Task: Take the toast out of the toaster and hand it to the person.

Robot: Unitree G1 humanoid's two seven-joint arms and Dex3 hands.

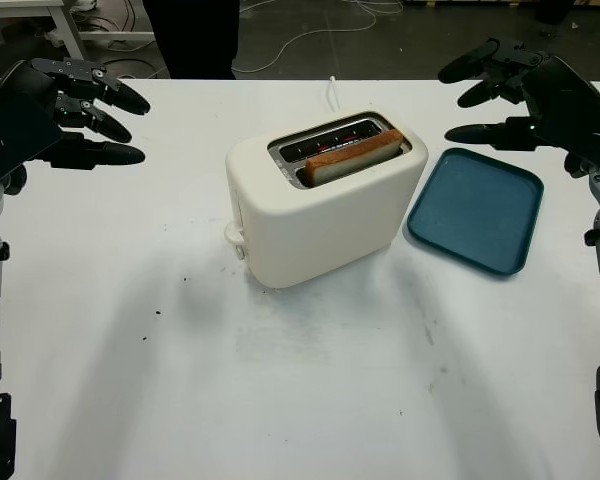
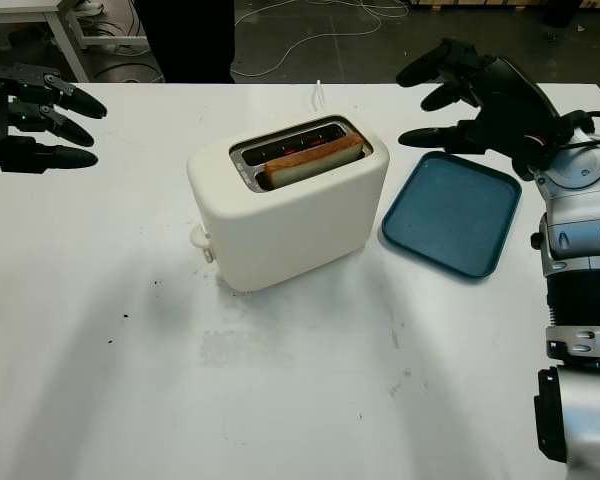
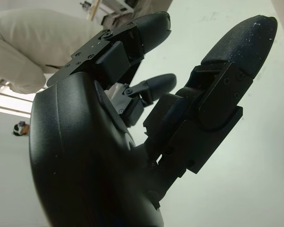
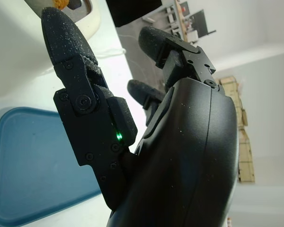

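Note:
A cream two-slot toaster (image 1: 320, 215) stands in the middle of the white table. One slice of browned toast (image 1: 352, 155) sticks up out of its nearer slot. My left hand (image 1: 98, 112) hovers open above the table's far left, well clear of the toaster. My right hand (image 1: 485, 95) hovers open at the far right, above the back edge of the blue tray (image 1: 477, 208). A person in dark clothes (image 1: 192, 35) stands behind the table's far edge.
The blue tray lies flat just right of the toaster. A white cord (image 1: 332, 92) runs from behind the toaster off the table's far edge. Cables lie on the dark floor beyond. The table's front half is bare white surface (image 1: 310, 400).

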